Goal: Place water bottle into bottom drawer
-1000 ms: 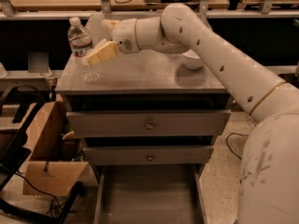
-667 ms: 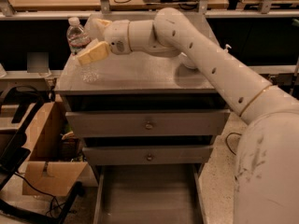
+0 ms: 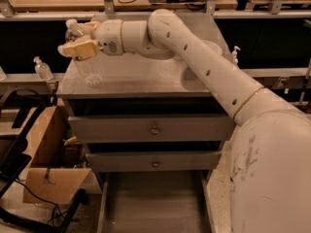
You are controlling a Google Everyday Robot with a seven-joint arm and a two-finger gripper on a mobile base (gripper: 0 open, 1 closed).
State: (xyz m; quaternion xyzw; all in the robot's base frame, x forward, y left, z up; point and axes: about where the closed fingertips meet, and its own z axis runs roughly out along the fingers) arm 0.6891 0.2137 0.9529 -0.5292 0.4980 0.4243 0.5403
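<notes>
The water bottle (image 3: 88, 71), clear ribbed plastic with a white cap, stands upright at the left front corner of the grey cabinet top (image 3: 141, 79). My gripper (image 3: 77, 46) is at the bottle's upper half, covering its neck and label band, with the arm reaching in from the right. The bottle's base rests on the cabinet top. The bottom drawer (image 3: 153, 203) is pulled out at the cabinet's foot, and its flat grey floor has nothing on it.
Two closed grey drawers with round knobs (image 3: 154, 129) lie above the open drawer. A white bowl (image 3: 214, 46) sits behind my arm at the right. A small pump bottle (image 3: 236, 53) and another bottle (image 3: 43, 68) stand on side shelves. A cardboard box (image 3: 48, 154) sits lower left.
My gripper has moved left and closer around the bottle's upper part. The bottle has stayed upright in the same place on the cabinet top.
</notes>
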